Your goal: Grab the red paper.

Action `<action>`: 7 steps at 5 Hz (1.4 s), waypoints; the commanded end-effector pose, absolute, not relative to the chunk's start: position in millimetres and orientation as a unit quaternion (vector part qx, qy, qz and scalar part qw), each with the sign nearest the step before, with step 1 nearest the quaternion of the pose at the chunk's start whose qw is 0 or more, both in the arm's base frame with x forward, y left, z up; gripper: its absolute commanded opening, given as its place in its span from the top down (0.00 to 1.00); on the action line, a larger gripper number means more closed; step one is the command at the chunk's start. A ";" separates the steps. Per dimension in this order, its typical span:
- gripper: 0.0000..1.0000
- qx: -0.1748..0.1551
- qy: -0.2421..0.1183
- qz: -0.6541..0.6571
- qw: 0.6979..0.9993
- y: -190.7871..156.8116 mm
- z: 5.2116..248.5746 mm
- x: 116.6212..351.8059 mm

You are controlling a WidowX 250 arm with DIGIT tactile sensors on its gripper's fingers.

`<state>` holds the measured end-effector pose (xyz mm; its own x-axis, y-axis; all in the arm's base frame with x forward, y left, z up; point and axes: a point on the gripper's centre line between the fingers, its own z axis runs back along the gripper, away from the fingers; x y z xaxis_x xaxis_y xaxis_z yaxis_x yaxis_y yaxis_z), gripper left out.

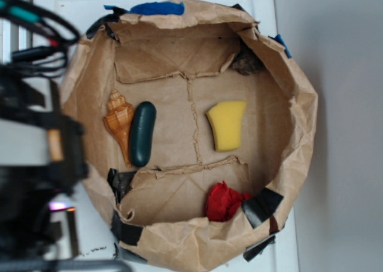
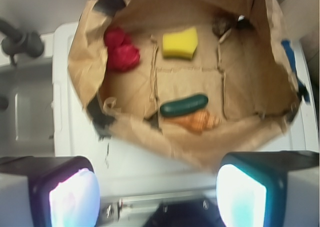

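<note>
The gripper hangs outside the brown paper bag, its fingers spread wide with nothing between them. The red paper lies crumpled against the bag's inner wall, apart from the yellow sponge, dark green pickle and orange shell.

Light: bright, even and soft in both views.
Shadows: faint, under the paper bag's folded walls.
Glare: gripper pads glow washed-out white.
Blur: wrist view smeared throughout; exterior view soft, robot arm at left edge out of focus.
</note>
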<state>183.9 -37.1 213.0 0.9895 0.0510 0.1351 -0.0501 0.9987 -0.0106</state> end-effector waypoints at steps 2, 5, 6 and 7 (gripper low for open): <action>0.00 -0.062 -0.078 -0.207 0.973 -13.7 183.4 250.2; 0.00 -0.084 -0.084 -0.246 0.962 -16.4 189.8 254.2; 0.00 -0.084 -0.084 -0.246 0.962 -16.4 189.8 254.2; 0.00 -0.067 -0.107 -0.261 0.957 1.3 163.5 276.0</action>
